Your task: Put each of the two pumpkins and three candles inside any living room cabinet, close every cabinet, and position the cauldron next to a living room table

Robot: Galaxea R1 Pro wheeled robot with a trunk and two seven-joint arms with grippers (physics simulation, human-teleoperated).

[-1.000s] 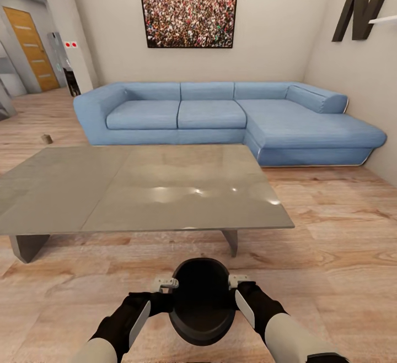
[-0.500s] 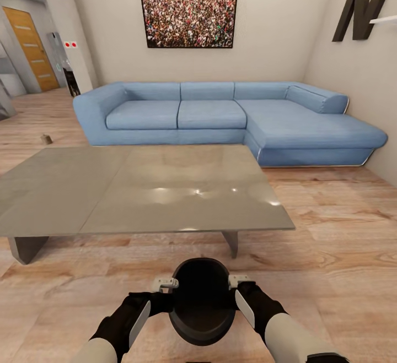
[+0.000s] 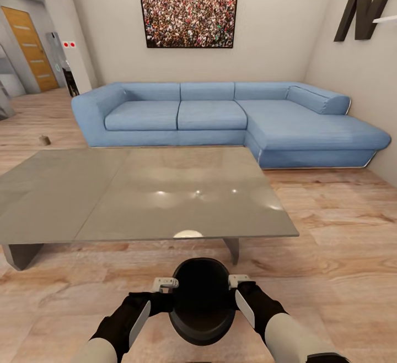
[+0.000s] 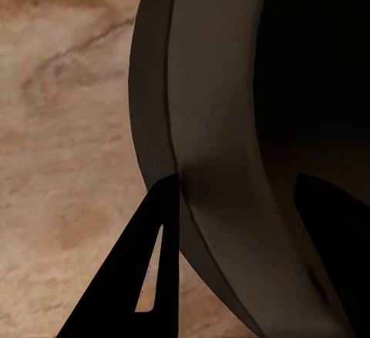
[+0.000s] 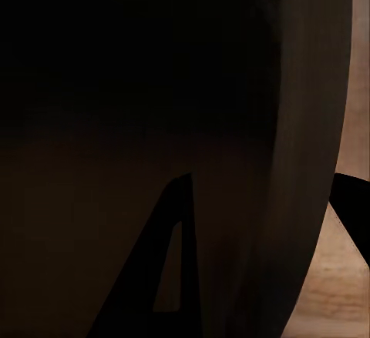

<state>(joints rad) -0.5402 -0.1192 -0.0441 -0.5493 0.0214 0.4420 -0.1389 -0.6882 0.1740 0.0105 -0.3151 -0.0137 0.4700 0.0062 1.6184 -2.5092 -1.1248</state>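
I held the cauldron (image 3: 202, 301) between both arms, above the wood floor (image 3: 342, 242), just short of the grey table (image 3: 143, 195). My left gripper (image 3: 165, 283) and right gripper (image 3: 238, 281) each clamped its rim, one finger inside, one outside.
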